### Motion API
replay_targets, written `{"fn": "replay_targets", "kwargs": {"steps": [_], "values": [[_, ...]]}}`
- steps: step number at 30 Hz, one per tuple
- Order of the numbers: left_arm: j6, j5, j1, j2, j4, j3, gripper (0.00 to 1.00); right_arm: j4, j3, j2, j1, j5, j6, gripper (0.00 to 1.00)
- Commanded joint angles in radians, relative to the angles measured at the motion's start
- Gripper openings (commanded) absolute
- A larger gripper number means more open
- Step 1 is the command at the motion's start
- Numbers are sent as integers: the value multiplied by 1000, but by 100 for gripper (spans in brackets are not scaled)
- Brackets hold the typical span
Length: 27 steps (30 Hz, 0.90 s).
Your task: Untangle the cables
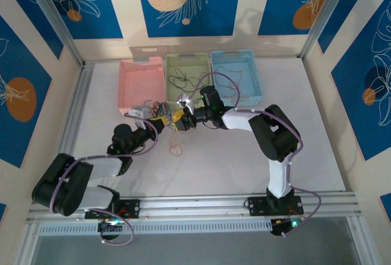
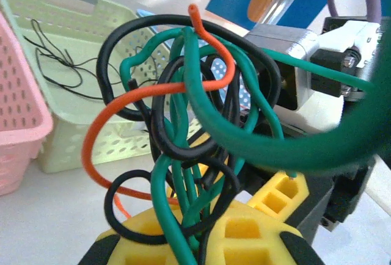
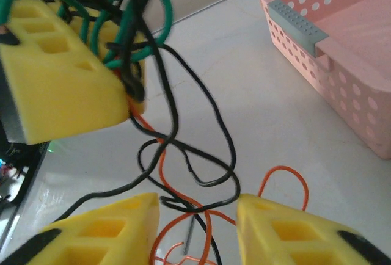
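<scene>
Right wrist view first: the right gripper (image 3: 198, 231) is seen with its yellow pads spread wide and nothing pinched yet. A black loop (image 3: 234, 158) and an orange strand (image 3: 161, 161) are hanging right in the gap. In the left wrist view the left gripper (image 2: 198, 231) looks clamped on the base of the cables (image 2: 183, 124). The clump is held up off the table (image 1: 214, 173), just in front of the pink basket (image 1: 137, 88) and the green basket (image 1: 188, 57).

Best bet, probably: just one strand should be taken by the right pads, and the dangling black loop looks easiest. It should be drawn away slowly while the clump is pinned. If two strands get grabbed together, the knot likely just gets tightened.

The cables themselves are thin, bendy and smooth-jacketed, in green, black and orange-red, and looped through each other in a loose ball. An orange loop (image 1: 176, 150) is lying on the table; it's joined to the clump. A few black wires (image 1: 179, 82) are sitting in the green basket.
</scene>
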Motion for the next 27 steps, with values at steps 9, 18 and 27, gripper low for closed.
{"fn": "replay_targets", "kwargs": {"steps": [9, 18, 27], "values": [[23, -133, 14, -85, -120, 7, 0, 26, -39, -72, -80, -10, 47, 0], [14, -357, 14, -154, -296, 9, 0, 198, -188, -189, -225, 445, 280, 0], [3, -404, 15, -163, -294, -4, 0, 204, -191, -196, -183, 418, 237, 34]]}}
